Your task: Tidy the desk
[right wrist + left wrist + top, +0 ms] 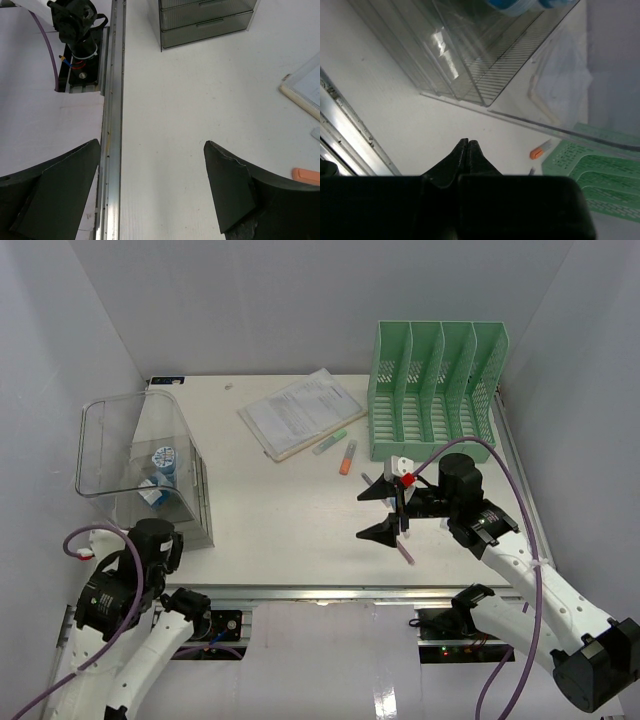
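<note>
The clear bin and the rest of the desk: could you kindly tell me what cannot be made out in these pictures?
- The blue-and-white items in the bin: top view, too small and behind glare to identify; left wrist view's top edge cuts them off.
- Text on the paper: top view, too small.
- The left tool: top view, hidden under its own arm.

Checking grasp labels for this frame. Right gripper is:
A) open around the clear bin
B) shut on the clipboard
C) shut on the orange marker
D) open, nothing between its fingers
D: the right gripper shows its fingers wide apart in the wrist view, with only bare desk between them; the orange marker lies on the desk off to one side.
</note>
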Robot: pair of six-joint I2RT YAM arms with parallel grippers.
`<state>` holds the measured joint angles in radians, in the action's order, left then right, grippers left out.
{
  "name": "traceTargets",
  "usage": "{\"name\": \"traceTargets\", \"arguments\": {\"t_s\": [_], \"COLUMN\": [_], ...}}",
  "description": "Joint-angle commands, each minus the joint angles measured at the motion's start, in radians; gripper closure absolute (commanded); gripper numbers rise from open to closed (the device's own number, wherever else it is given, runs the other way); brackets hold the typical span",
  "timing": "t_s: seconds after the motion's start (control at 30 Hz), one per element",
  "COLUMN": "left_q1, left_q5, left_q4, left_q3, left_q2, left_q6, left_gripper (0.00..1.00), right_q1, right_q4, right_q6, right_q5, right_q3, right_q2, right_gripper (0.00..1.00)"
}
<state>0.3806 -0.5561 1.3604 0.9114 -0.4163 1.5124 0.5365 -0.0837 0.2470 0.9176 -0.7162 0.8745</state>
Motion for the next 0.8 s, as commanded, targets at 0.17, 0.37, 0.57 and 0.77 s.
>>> {"name": "traceTargets", "arguments": {"t_s": [0.17, 0.37, 0.57, 0.77], "left_q1": [-0.007, -0.008, -0.011, -0.038], "left_q5": [-0.297, -0.409, -0.508, -0.561], "left_q4": [0.049, 0.049, 0.051, 0.044], "left_q3": [0.095, 0.106, 0.103, 0.088], "left_q2": [-0.181, -0.252, -0.320, -0.392], "left_q6": [-0.074, -0.115, -0.166, -0.161], "left_gripper": [0.89, 0.88, 0.87, 0.84], "right_q1": [-0.015, -0.028, -0.037, -0.047], "right_q4": [-0.010, -0.013, -0.015, -0.013], "right_q6": [-0.002, 0.000, -0.002, -0.005], "right_q5": [0.015, 0.024, 0.033, 0.044], "right_q3": [0.009, 0.035, 0.044, 0.052], "right_q2": [-0.041, -0.069, -0.085, -0.097], "right_gripper": [0.10, 0.10, 0.10, 0.10]}}
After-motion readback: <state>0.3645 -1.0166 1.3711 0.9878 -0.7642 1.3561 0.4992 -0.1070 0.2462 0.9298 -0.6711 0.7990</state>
